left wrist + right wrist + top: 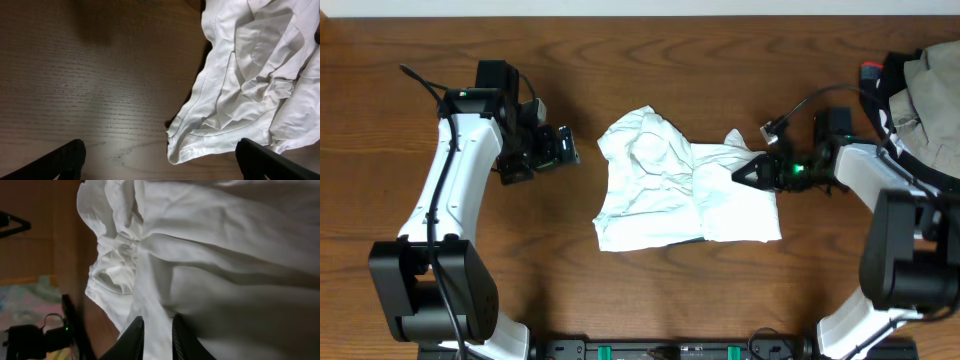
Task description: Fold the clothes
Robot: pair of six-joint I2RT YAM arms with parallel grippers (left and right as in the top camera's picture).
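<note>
Overhead, a crumpled white garment [670, 195] lies bunched and partly folded at the centre of the wooden table [620, 60]. The right gripper [748, 172] is over its right part, holding nothing, while the left gripper [565, 148] hovers to the left, apart from the cloth. A heap of beige cloth [932, 95] sits at the far right edge. From the left wrist, the two black fingers [67, 159] stand spread wide over bare wood, and the garment's hemmed left border, right of centre, is untouched. From the right wrist, the fingers [134, 339] are drawn close together with no fabric pinched between them. The work looks to be partway through, with the right part already folded over. By this reading, the next move calls for the left gripper to reach right and take the hem on its side, so it can draw the cloth flat.
</note>
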